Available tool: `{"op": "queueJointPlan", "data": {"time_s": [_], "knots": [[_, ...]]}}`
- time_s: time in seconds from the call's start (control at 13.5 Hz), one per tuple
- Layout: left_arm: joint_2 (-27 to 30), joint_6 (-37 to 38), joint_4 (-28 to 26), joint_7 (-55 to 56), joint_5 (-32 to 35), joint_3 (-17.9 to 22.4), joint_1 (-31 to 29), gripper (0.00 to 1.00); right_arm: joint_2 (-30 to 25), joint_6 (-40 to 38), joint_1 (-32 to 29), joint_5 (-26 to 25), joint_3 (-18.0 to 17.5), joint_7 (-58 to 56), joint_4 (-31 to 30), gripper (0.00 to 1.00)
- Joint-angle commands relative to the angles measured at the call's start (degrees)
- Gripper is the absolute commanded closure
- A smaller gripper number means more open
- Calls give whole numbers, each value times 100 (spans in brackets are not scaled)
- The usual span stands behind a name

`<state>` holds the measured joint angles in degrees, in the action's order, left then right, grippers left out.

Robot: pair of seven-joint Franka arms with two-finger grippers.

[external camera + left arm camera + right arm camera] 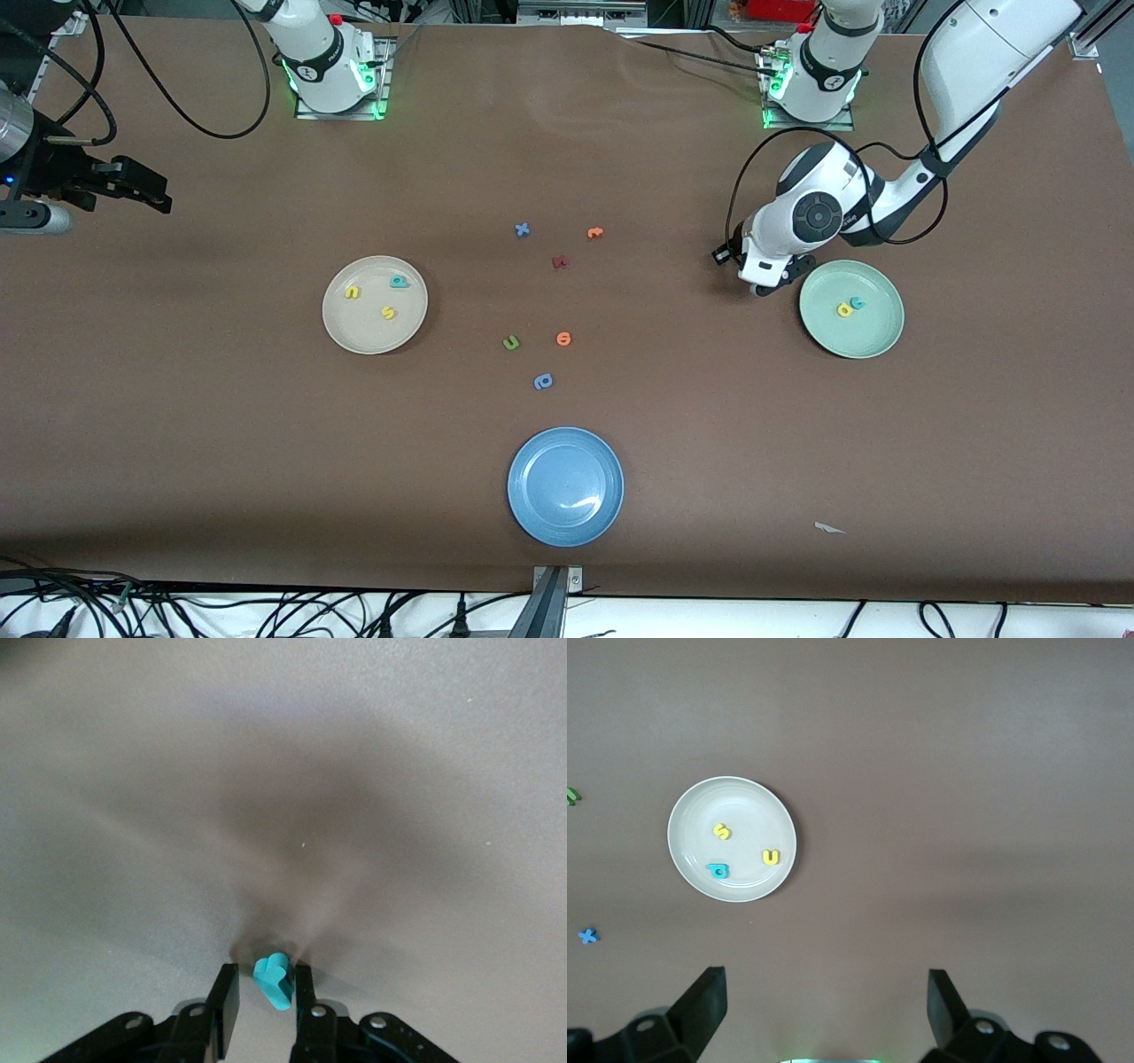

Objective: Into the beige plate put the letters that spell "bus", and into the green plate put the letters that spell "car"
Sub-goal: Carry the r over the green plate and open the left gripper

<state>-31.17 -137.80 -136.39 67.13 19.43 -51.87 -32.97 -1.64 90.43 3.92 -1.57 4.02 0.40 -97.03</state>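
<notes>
Left gripper (266, 992), right of frame: fingers closing around small teal foam letter (275, 979) beside pale mint-green round plate (877, 341). Right gripper (826, 1001) waits upper-left, fingers spread wide.

Beige plate (341, 328), left of centre in the front view: round, shallow, flat on the worktop, holding teal "b" (399, 282), yellow "u" (353, 291) and yellow "s" (388, 312), all apart. Green plate (877, 341), right of frame: holds yellow "a" (844, 309) touching teal "c" (857, 303). Teal "r" (275, 979) stands on edge between the left gripper (266, 997) fingers, low in the left wrist view, off the plate.
</notes>
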Motion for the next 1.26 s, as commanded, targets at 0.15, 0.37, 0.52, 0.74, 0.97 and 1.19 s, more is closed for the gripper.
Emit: {"op": "queueJointPlan", "data": {"time_s": [0.15,0.37,0.52,0.74,0.97,1.19], "knots": [[119,-63,-89,63,158,-42,-43,92,-73,-8,21,-89,11,-22,-61,0],[137,-46,-28,46,167,-60,-60,100,119,403,3,-80,20,31,78,0],[250,172,374,-7,167,-95,-139,100,85,309,12,-45,20,-4,115,0],[278,1997,1866,-812,-270,-112,-323,100,76,80,3,8,37,-22,114,0],[269,3151,2783,-1999,-537,-104,-858,100,85,88,12,-27,37,-14,193,0],[155,3145,2829,-3001,-370,71,-1325,100,129,62,3,-1,37,-14,413,0]]}}
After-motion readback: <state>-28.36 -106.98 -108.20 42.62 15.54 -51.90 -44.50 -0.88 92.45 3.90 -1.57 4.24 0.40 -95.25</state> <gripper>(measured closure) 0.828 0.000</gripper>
